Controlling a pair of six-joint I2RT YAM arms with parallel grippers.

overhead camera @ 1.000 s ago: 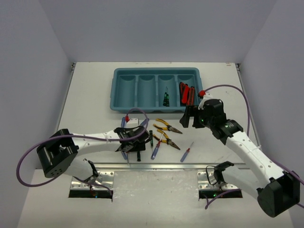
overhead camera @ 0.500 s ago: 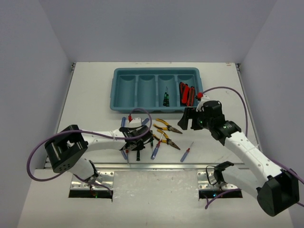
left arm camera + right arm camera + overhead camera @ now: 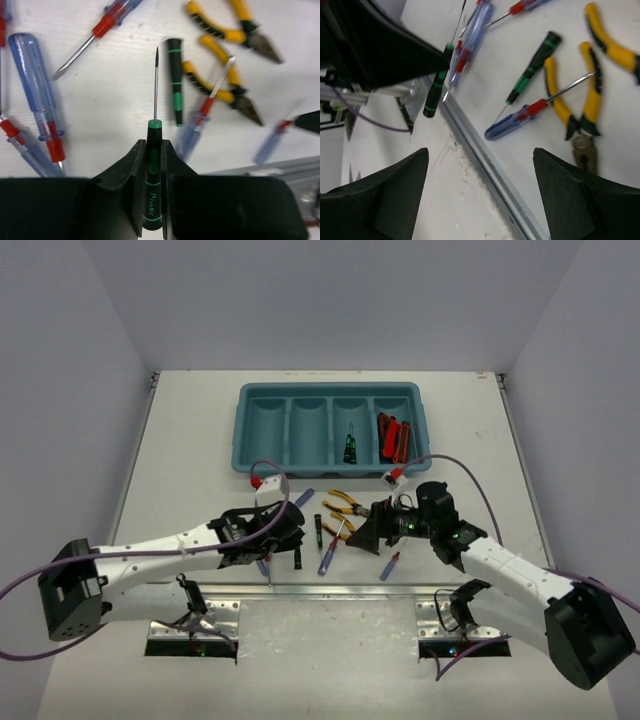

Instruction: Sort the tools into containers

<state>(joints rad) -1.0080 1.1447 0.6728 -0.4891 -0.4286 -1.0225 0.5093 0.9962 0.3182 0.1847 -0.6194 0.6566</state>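
Slim black screwdriver (image 3: 152,192) — green bands, thin shaft, in left gripper (image 3: 153,146)

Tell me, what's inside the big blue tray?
In the tray, two black-and-green screwdrivers lie in the third compartment from the left, and red-and-black knives in the rightmost. The other two look empty. The knives overlap, so anything beneath them is hidden.

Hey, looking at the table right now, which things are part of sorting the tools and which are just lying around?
Part of the job:
- teal-blue plastic four-compartment tray
- black-and-green screwdriver clamped in the left gripper
- open right gripper
- yellow-handled pliers
- blue-and-red-handled screwdrivers
- red-and-black utility knives, in the tray

Not part of it:
- purple cables
- silver metal mounting plates, near edge
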